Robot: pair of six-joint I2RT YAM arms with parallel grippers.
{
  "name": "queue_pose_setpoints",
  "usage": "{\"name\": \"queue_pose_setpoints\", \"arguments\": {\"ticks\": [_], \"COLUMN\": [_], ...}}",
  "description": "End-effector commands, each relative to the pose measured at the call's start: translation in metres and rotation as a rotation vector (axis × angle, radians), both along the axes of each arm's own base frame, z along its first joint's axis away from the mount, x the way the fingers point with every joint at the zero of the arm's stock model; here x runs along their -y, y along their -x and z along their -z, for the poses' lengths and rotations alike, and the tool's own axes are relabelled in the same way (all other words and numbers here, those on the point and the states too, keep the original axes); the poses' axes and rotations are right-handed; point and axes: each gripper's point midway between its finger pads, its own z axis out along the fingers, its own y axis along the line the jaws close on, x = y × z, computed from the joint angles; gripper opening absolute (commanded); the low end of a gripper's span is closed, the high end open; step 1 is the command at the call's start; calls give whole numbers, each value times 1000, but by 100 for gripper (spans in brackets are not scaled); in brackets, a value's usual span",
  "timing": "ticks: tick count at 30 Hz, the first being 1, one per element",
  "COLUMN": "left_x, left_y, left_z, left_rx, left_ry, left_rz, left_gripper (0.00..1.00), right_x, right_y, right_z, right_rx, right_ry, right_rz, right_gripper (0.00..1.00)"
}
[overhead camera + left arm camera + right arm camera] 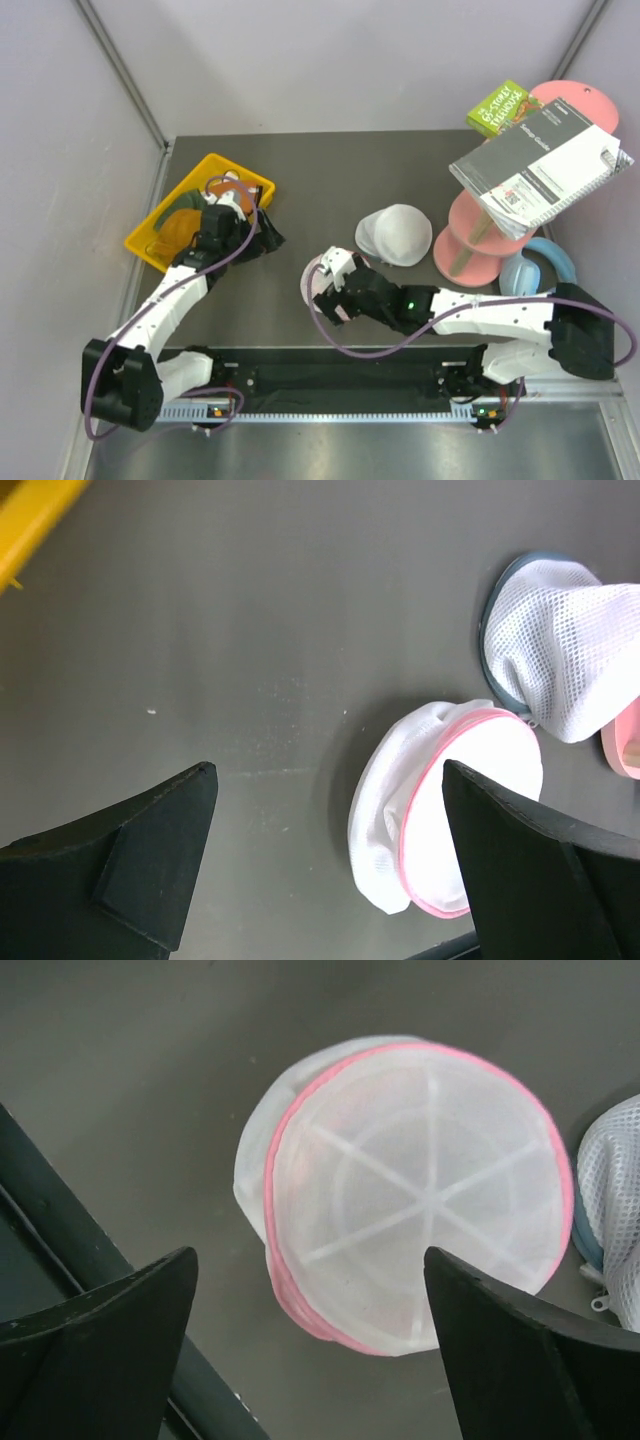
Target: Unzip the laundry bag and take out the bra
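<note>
Laundry bag [420, 1200]: white mesh, pink rim. Pouch [560, 650] beside it: white mesh, blue-grey rim. Tray [140, 243]: yellow. Bench [250, 630]: dark grey.

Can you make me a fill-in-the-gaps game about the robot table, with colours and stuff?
1. The rim of the laundry bag is coloured ____.
2. The tray with clothes in it is coloured ____.
3. The left pincer and the right pincer both stand ____, holding nothing.
4. The small book up on the pink stand is coloured ____.

Missing words: pink; yellow; open; green.
</note>
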Motion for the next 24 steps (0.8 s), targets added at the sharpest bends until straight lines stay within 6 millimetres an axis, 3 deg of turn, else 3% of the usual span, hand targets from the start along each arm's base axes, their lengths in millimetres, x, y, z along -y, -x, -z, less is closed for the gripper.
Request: {"name": "queue_pose_setpoints", "arguments": {"ticks": [1, 5, 6, 12, 18, 24], "left_x": [-7, -12, -15, -26, -42, -56], "left_y": [-10, -9, -10, -2, 10, 17], "left_z": [-30, -36, -40, -68, -89, -100], "left_rx": [111, 132, 144, 237, 296, 337], "left_ry": [-24, -40, -48, -85, -155, -205], "left_rz": [3, 10, 9, 23, -13, -54], "left_gripper": [99, 99, 99, 99, 99, 99], "right_x": [0, 19, 30, 83, 126, 142], "right_y": [-25, -57, -71, -107, -108, -99], "right_z": [-43, -60, -63, -86, -106, -117], "right_rx": [-7, -29, -33, -25, 32, 84], "right_ry": [-164, -248, -269, -386, -452, -492], "right_rz": [42, 131, 184, 366, 468, 500], "right_gripper": [99, 100, 100, 100, 100, 100]}}
